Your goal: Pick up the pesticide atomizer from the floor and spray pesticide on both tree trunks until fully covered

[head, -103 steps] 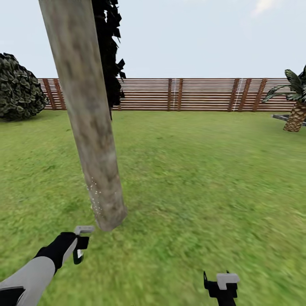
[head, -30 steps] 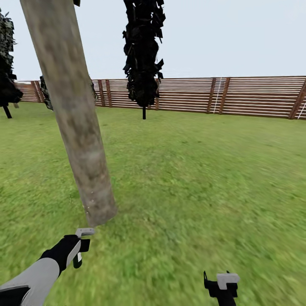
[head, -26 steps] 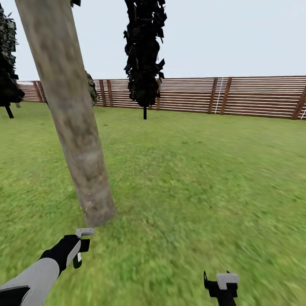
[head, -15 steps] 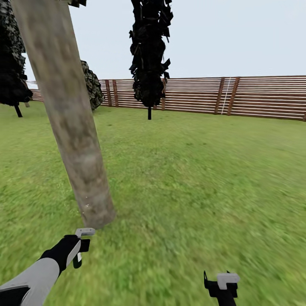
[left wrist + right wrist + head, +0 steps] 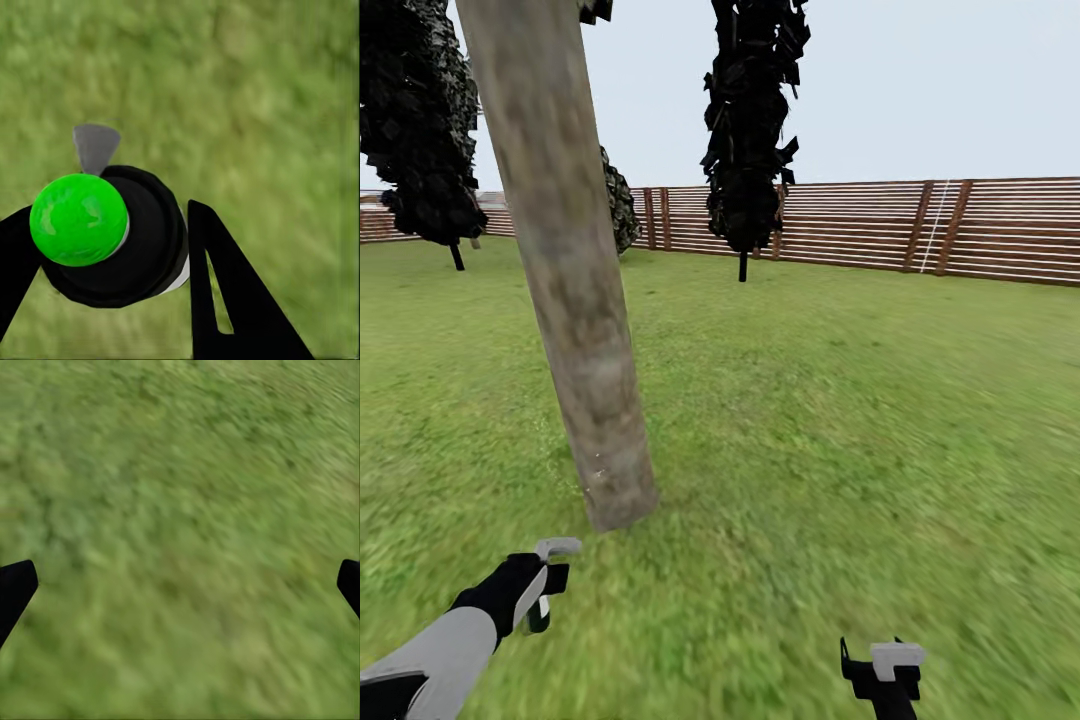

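A thick grey-tan mottled tree trunk [image 5: 575, 300] rises from the grass floor [image 5: 840, 420] at the left of the head view, leaning slightly, its crown out of frame. Just below and left of its base, my left gripper [image 5: 540, 585] is shut on the pesticide atomizer [image 5: 555, 548], whose grey nozzle points toward the trunk. In the left wrist view the atomizer [image 5: 79, 219] shows a green ball cap and black collar between the black fingers [image 5: 217, 292]. My right gripper [image 5: 885, 670] hangs low at the right, open over bare grass [image 5: 180, 510].
A brown slatted fence [image 5: 860, 225] closes the lawn at the back. Black cone-shaped trees stand at centre [image 5: 750, 130] and far left [image 5: 420, 130], with a dark bush [image 5: 618, 200] behind the trunk. Open grass stretches to the right.
The whole view has turned left: trunk, black trees and fence slid rightward in the picture, and the far-left black tree came further in. Both arms keep their places, atomizer still held.
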You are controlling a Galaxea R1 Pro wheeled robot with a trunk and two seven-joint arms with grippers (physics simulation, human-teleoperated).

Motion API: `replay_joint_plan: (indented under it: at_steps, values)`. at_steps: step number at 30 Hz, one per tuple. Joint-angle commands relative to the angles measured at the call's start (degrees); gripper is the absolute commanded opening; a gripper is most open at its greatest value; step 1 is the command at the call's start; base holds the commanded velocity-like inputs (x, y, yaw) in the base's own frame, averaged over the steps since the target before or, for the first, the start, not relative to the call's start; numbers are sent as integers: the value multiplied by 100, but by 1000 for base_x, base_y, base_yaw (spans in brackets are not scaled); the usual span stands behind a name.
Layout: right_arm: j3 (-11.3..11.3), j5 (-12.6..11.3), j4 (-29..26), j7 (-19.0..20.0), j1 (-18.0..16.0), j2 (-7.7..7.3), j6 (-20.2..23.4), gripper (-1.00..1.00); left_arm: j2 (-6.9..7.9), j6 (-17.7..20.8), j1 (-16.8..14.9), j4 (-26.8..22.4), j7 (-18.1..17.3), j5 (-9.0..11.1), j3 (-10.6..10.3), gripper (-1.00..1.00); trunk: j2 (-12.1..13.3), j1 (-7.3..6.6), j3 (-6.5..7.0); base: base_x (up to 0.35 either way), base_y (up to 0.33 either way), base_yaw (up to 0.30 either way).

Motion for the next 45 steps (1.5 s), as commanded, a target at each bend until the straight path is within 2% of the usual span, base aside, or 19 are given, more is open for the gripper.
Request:
replay_joint_plan:
  at_steps: [1,3,5,7,8,9,11,12,14,16,18,21,25,26,28,33,37,38,45]
  values:
    - [0,0,0,-1,1,0,0,100,-100,11,-8,-11,2,-59,-13,-100,0,0,0,0,0,12]
    - [0,0,0,-2,1,0,0,100,-289,42,-57,-34,-22,-78,-26,-100,0,0,0,0,0,4]
    - [0,0,1,-2,0,0,0,100,-262,60,-95,-56,-44,-82,-16,-100,0,0,0,0,0,1]
    - [0,0,0,-2,1,0,0,100,-122,65,-105,-81,-45,-81,-7,-100,0,0,0,0,0,0]
    - [0,0,2,-4,0,0,0,100,194,71,-113,-122,-59,-51,3,-100,0,0,0,0,0,0]
    - [0,0,4,-3,1,0,0,100,316,70,-114,-133,-64,-41,4,-100,0,0,0,0,0,0]
    - [0,0,1,-2,1,0,0,100,349,75,-112,-148,-67,-44,-3,-100,0,0,0,0,0,0]
    - [0,0,3,-2,1,0,0,100,312,76,-113,-153,-68,-48,-10,-100,0,0,0,0,0,0]
    - [0,0,4,-2,1,0,0,100,-121,117,-126,-174,-52,-94,-40,-100,0,0,0,0,0,0]
    - [0,0,4,-3,1,-5,0,100,-319,267,-189,-278,-46,-110,-50,-100,0,0,0,0,0,0]
    - [-1,0,6,-8,1,-8,0,100,-450,770,-270,-690,-49,-111,-55,-100,0,0,0,0,0,0]
    - [0,0,4,-8,0,-9,0,100,-398,1226,-287,-1192,-56,-125,-53,-100,0,0,0,0,0,0]
    - [0,0,6,-9,1,-9,0,100,39,1502,-291,-1631,-75,-100,-43,-100,0,0,0,0,0,0]
    - [0,0,5,-8,2,-9,0,100,54,1511,-292,-1650,-77,-97,-47,-100,0,0,0,0,0,0]
    - [0,0,6,-4,1,-9,0,100,-9,1523,-288,-1679,-83,-94,-50,-100,0,0,0,0,0,0]
    - [0,0,8,-7,1,-9,0,100,-424,1698,-380,-1751,-78,-109,-196,-100,0,0,0,0,0,0]
    - [0,0,9,-4,0,-9,0,100,-325,2009,-548,-2007,-81,-123,-228,-100,0,0,0,0,0,0]
    - [0,0,9,-4,1,-9,0,100,-106,2236,-596,-2219,-83,-101,-232,-100,0,0,0,0,0,0]
    - [0,0,8,-6,2,-9,0,100,-195,2434,-584,-2754,-79,-107,-238,-100,0,0,0,106,0,0]
